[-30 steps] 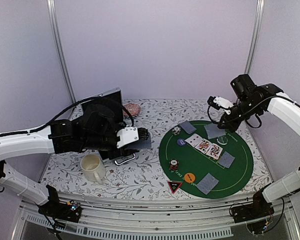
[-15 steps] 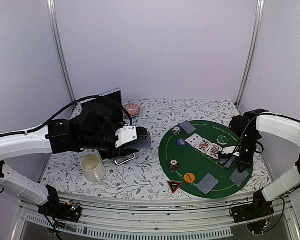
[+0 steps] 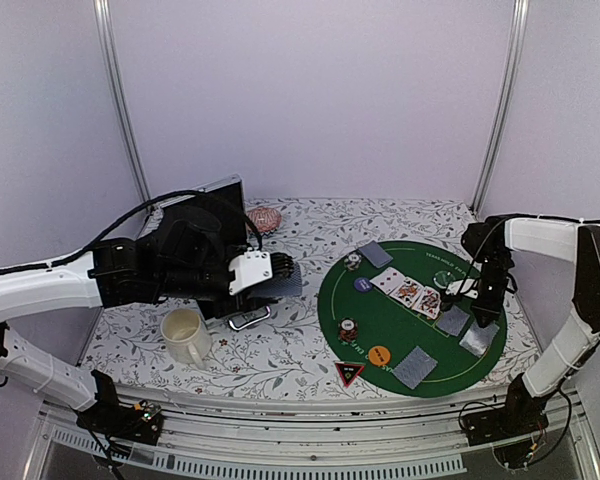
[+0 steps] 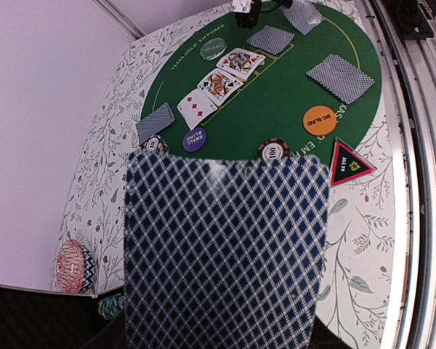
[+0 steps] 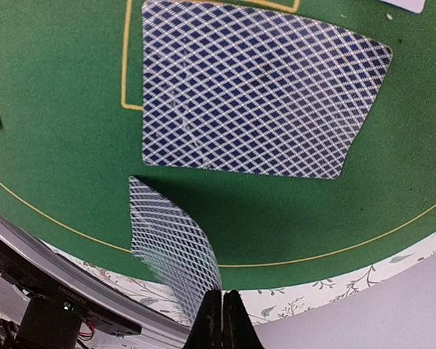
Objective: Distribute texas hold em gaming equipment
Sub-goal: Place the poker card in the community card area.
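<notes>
My left gripper [image 3: 284, 270] is shut on a deck of blue-checked playing cards [image 4: 225, 247], held above the floral table left of the green mat [image 3: 400, 330]; the deck hides its fingers in the left wrist view. My right gripper [image 5: 221, 302] is shut on one playing card [image 5: 171, 243], which bends down onto the mat's right rim [image 3: 480, 338]. Another face-down card [image 5: 261, 94] lies just beside it. On the mat are face-up cards [image 3: 412, 293], striped chips [image 3: 348, 328], a purple disc [image 3: 362, 284], an orange disc [image 3: 379, 354], a clear disc [image 3: 445, 279] and the triangle marker [image 3: 349, 374].
A cream mug [image 3: 185, 335] stands near the front left under my left arm. The pink striped round object [image 3: 266, 218] lies at the back beside an open black case [image 3: 205, 210]. More face-down cards [image 3: 415, 365] lie on the mat. The table's rail [image 5: 58, 287] runs close by my right gripper.
My right arm has swung down from high at the back to the mat's right rim, bringing a card with it. The left arm with the deck has stayed put.
</notes>
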Robot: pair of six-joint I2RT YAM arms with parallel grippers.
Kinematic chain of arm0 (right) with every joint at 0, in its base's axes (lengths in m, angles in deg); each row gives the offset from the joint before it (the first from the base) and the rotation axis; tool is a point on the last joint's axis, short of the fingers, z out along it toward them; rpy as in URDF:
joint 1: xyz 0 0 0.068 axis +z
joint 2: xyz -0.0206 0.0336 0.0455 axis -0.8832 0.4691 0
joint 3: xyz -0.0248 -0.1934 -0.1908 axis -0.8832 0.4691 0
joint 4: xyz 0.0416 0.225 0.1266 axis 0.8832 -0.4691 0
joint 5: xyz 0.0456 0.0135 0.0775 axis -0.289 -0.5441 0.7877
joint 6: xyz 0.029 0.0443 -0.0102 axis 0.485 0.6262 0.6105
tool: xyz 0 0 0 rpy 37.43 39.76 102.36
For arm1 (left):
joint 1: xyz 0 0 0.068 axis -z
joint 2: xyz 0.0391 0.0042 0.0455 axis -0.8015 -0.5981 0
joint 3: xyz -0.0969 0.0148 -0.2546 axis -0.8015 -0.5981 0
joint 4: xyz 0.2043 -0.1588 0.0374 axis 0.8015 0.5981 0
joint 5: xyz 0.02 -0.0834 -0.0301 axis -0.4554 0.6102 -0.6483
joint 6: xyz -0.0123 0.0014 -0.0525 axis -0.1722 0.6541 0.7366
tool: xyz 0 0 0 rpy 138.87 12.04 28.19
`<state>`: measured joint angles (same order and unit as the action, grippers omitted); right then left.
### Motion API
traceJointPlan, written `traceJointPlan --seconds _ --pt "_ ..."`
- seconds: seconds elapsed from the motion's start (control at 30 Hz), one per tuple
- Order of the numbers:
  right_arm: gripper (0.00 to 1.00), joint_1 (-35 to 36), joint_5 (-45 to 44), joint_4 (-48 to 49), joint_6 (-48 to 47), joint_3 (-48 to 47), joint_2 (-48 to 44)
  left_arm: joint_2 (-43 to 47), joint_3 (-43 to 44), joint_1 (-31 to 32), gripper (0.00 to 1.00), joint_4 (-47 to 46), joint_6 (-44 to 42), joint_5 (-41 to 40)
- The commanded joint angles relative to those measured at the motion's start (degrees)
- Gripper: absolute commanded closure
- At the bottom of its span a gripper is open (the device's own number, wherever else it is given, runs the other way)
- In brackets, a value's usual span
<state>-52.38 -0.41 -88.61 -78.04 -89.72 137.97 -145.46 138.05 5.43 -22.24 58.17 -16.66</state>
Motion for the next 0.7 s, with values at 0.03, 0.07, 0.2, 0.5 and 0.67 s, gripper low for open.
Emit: traceJointPlan --seconds 0.03,0.07,0.2,0.5,0.67 --pt "0.98 -1.5 1.9 3.7 -1.7 -1.8 2.8 1.9 -0.7 -0.5 0.49 -1.4 -0.3 0.3" --pt "0.98 -1.7 2.3 4.1 -1.7 -2.0 3.1 1.9 -0.8 -0.5 0.49 -1.4 -0.3 0.2" --pt "0.98 -3.1 2.0 6.8 -3.0 -1.4 3.8 2.0 -0.8 -0.4 0.49 -1.4 -0.4 0.1" --pt "0.98 -4.8 1.9 7.5 -4.0 -2.2 7.4 2.2 -0.9 -0.4 0.49 -1.4 -0.5 -0.3" --pt "0.98 -4.8 1.7 8.4 -3.9 -2.0 8.2 2.5 -1.0 -0.4 0.49 -1.4 -0.5 -0.3"
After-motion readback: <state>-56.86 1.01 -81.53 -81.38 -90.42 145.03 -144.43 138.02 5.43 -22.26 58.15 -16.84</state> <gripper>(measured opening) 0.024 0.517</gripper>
